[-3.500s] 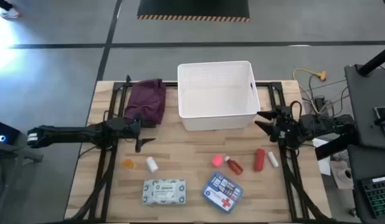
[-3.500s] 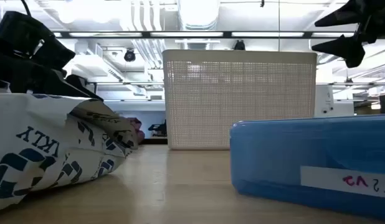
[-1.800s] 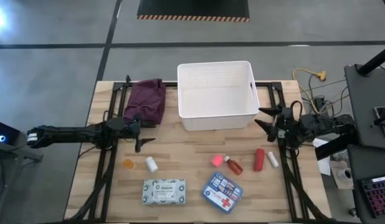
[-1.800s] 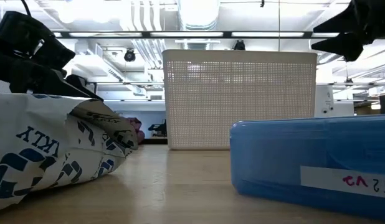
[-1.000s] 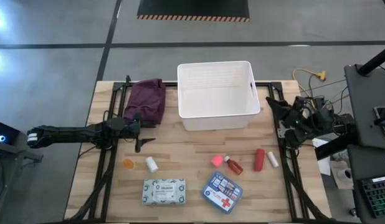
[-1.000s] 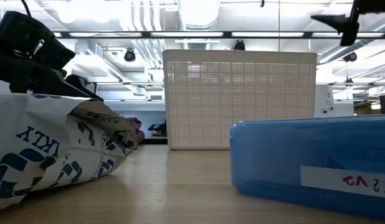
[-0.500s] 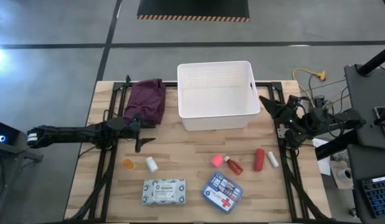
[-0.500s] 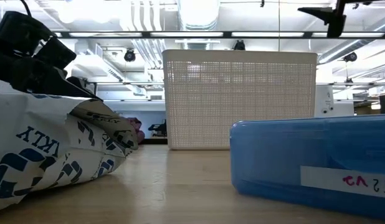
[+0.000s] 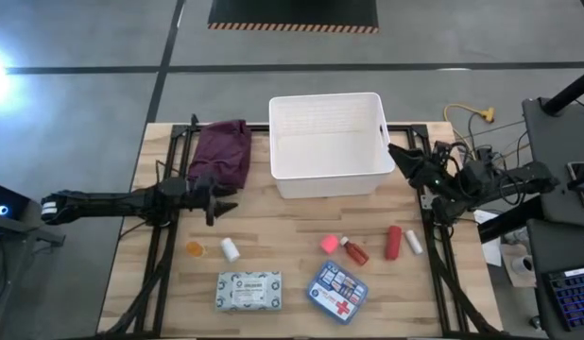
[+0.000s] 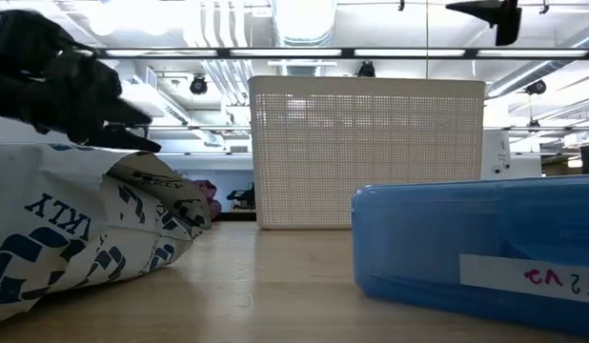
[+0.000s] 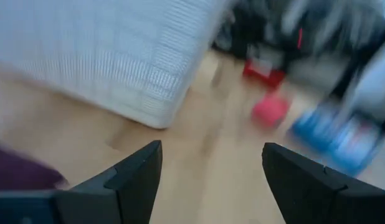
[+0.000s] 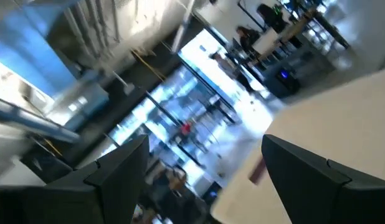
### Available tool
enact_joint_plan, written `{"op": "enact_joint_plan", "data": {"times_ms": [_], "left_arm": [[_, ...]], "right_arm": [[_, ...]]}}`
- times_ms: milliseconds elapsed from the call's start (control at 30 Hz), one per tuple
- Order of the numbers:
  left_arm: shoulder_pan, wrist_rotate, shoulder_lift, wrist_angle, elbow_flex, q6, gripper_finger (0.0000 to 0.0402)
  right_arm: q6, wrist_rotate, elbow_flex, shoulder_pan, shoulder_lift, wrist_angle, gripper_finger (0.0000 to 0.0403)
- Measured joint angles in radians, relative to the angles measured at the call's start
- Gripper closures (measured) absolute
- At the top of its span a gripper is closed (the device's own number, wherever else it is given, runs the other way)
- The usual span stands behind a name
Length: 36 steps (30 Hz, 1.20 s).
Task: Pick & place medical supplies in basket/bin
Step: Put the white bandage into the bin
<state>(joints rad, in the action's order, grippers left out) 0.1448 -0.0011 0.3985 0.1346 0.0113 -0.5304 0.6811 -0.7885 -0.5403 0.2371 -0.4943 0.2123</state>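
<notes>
High view: my right gripper (image 9: 403, 156), released, hovers beside the white bin (image 9: 330, 146) at the table's (image 9: 273, 236) far edge; tubes, packet (image 9: 249, 291) and first-aid box (image 9: 336, 291) lie near its front edge. Left wrist view: my left gripper (image 11: 211, 174) is spread and empty, facing the bin's corner.

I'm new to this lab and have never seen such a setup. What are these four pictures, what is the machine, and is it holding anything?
It is a robot with two dark arms at a wooden table. One picture looks straight down, one sits at table height, and two come from cameras on the wrists. The left gripper hangs open beside a purple cloth, holding nothing. The right gripper, also open and empty, is raised near the white bin. Nothing is in the bin yet. On the table lie small tubes and caps, a patterned packet and a blue first-aid box.
</notes>
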Motion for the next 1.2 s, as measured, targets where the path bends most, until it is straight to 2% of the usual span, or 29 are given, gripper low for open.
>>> {"op": "enact_joint_plan", "data": {"times_ms": [67, 133, 267, 400, 567, 833, 1033, 1200], "left_arm": [[0.000, 0.000, 0.000, 0.006, 0.000, -0.249, 0.0146], [0.001, -0.004, 0.000, 0.004, 0.000, -0.402, 0.0146], [0.001, -0.004, 0.000, 0.005, 0.000, -0.462, 0.0146], [0.000, 0.000, 0.000, 0.005, 0.000, -0.516, 0.0146], [0.000, 0.001, 0.000, 0.005, 0.000, -0.568, 0.0146], [0.000, 0.001, 0.000, 0.005, 0.000, -0.590, 0.0146], [0.000, 0.002, 0.000, 0.004, 0.000, -0.590, 0.0146], [0.000, 0.002, 0.000, 0.004, 0.000, -0.590, 0.0146]], "right_arm": [[0.101, 0.001, -0.040, 0.000, 0.015, -0.190, 0.0101], [0.234, 0.011, -0.084, 0.000, 0.016, -0.407, 0.0101], [0.466, 0.100, -0.167, 0.000, -0.019, -0.773, 0.0101], [0.613, 0.244, -0.230, 0.000, -0.098, -1.003, 0.0101], [0.718, 0.443, -0.255, 0.000, -0.241, -1.184, 0.0101], [0.873, 0.701, -0.252, 0.000, -0.481, -1.403, 0.0101], [0.854, 0.891, -0.251, 0.000, -0.634, -1.507, 0.0101], [0.784, 0.977, -0.238, 0.000, -0.761, -1.551, 0.0102]]}}
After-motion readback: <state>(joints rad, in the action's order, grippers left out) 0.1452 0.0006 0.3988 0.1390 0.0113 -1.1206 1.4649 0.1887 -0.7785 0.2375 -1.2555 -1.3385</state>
